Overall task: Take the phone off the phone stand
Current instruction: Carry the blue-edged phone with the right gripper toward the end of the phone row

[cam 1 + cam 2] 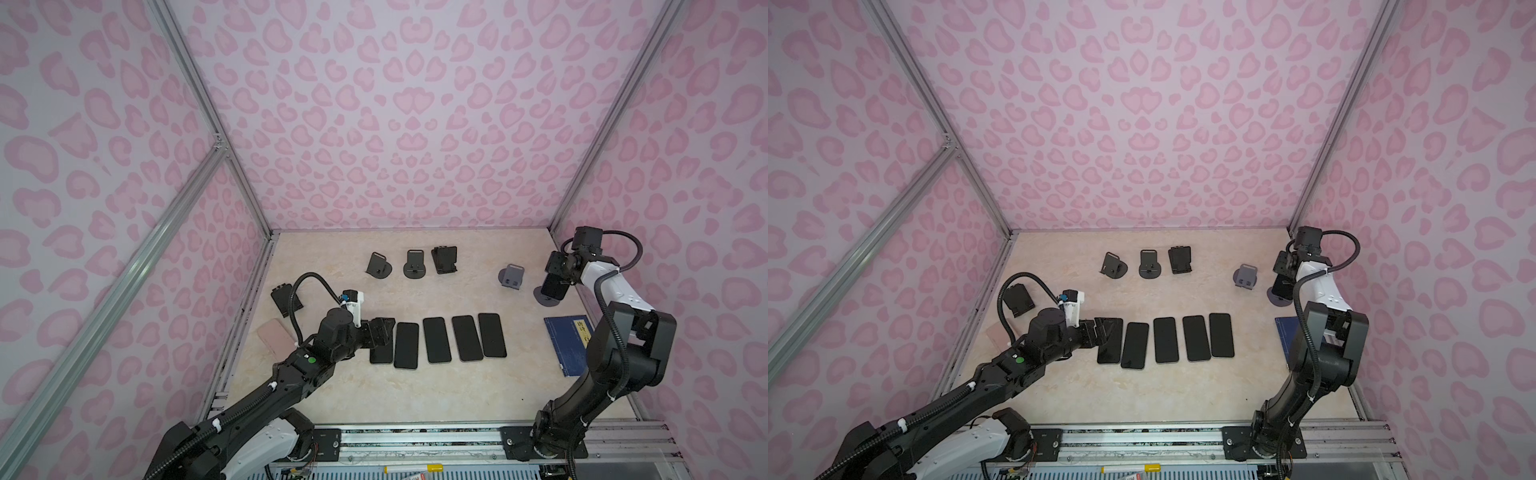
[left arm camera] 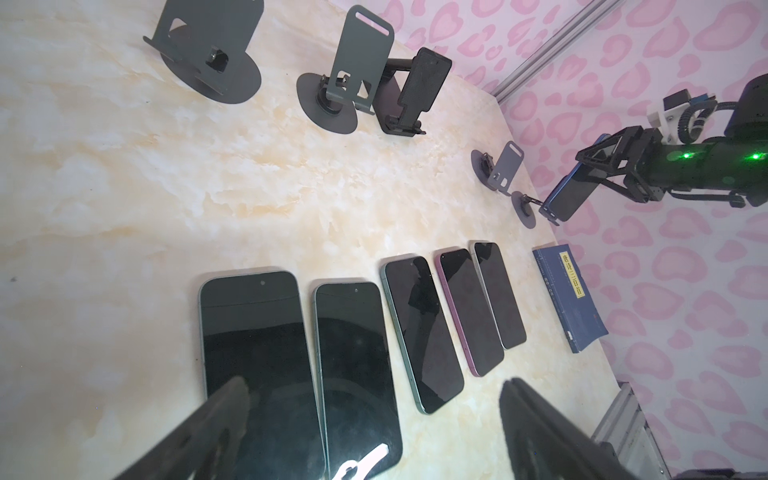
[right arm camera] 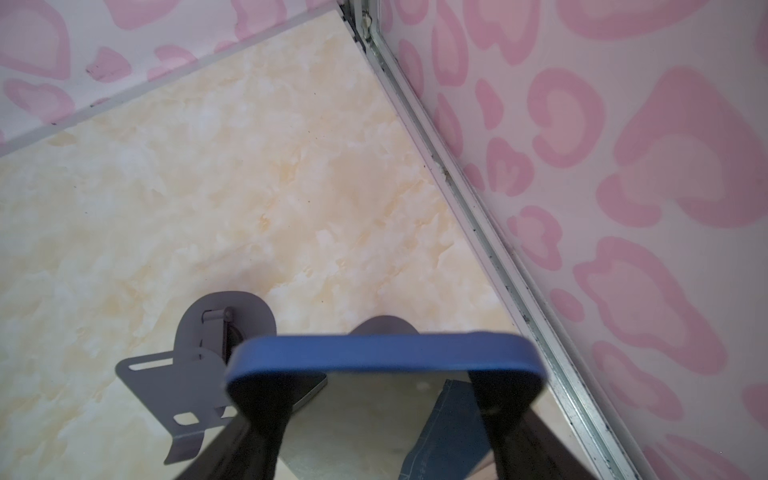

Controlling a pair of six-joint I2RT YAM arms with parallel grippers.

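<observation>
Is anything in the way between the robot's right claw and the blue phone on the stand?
No, nothing visible is in the way. The right gripper grips the blue phone from both sides, and the phone leans on its stand.

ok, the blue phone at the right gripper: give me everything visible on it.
The blue phone is a slim slab with a matte blue frame or case, rounded corners and a dark, unlit screen. It stands tilted on the round-based stand near the right-hand wall, lower end at the stand's lip. The right gripper is closed across its width near the top, one finger on each long edge. Whether it is clear of the lip I cannot tell.
</observation>
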